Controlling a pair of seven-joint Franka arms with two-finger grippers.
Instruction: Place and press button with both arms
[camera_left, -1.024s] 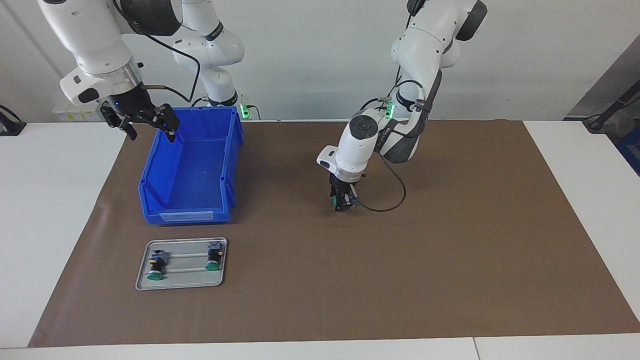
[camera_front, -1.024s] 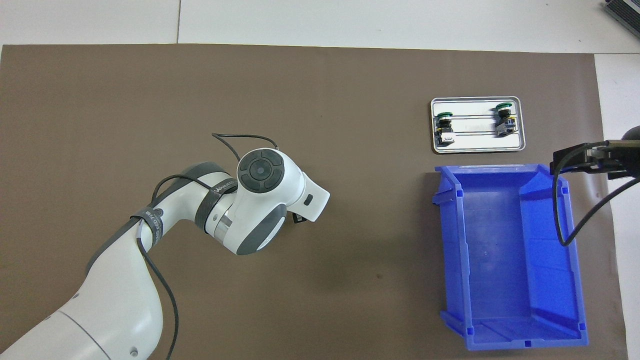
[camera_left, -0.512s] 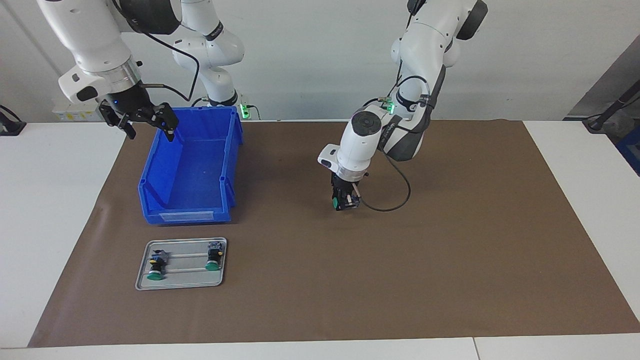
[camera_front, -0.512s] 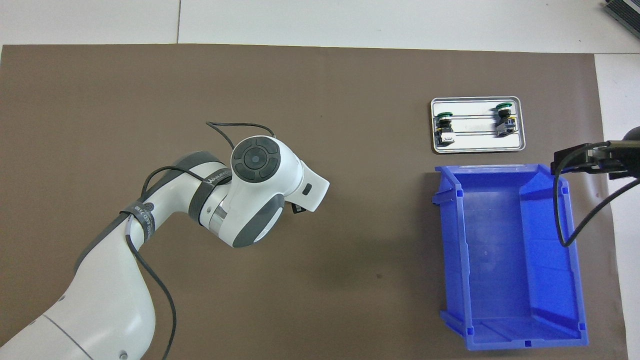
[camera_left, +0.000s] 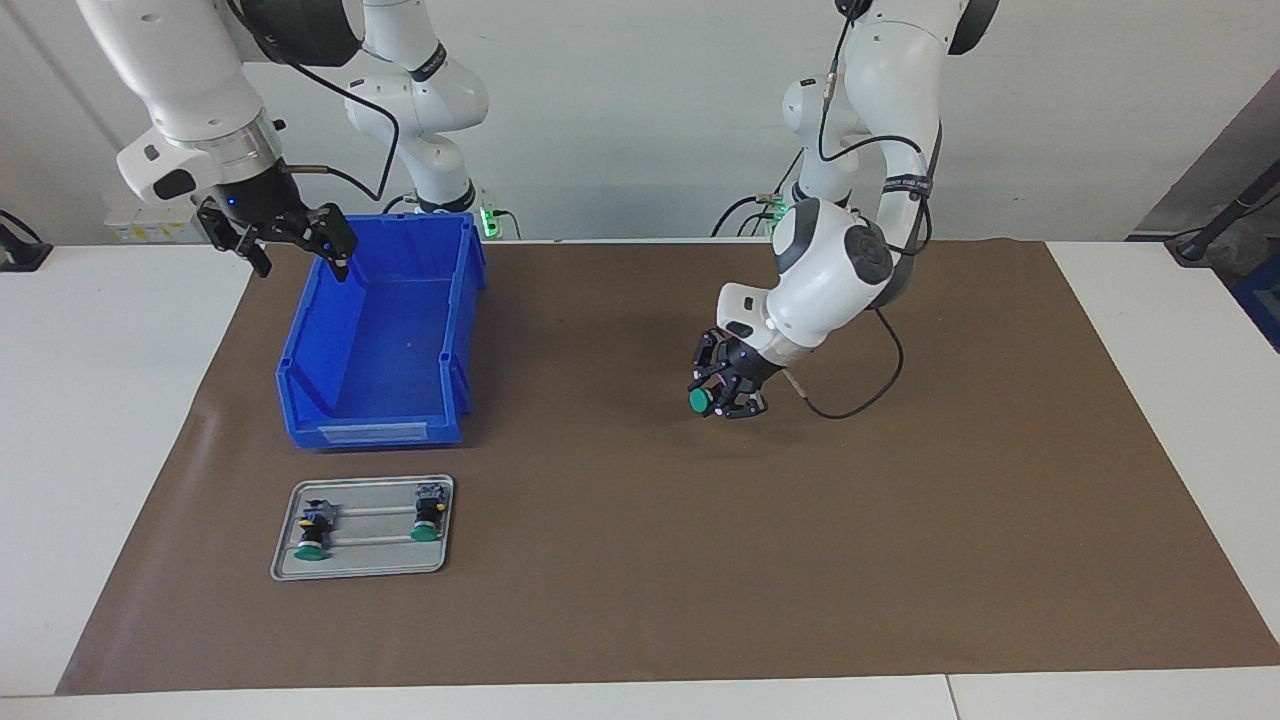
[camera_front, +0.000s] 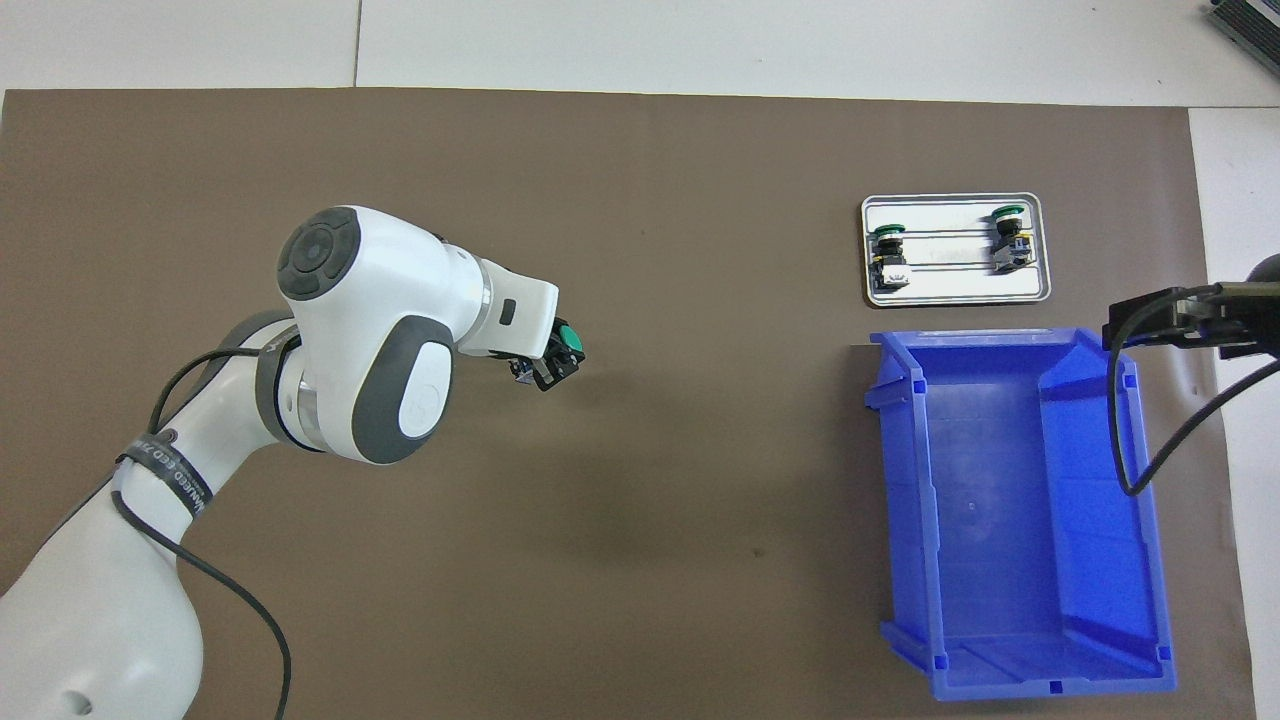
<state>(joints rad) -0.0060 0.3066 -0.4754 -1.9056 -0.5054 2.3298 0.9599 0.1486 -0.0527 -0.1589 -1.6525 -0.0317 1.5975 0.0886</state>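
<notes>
Blue bin (camera_left: 380, 340), tray (camera_left: 362, 570) beside it

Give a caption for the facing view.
Left gripper holds a green-capped push-button above the brown mat; right gripper waits open.

The left hand (camera_left: 722, 398) grips a green-capped push-button (camera_left: 700, 401) above the brown mat (camera_left: 900, 500); the right hand (camera_left: 290, 240), fingers spread, hovers over the blue plastic bin (camera_left: 380, 340).
</notes>
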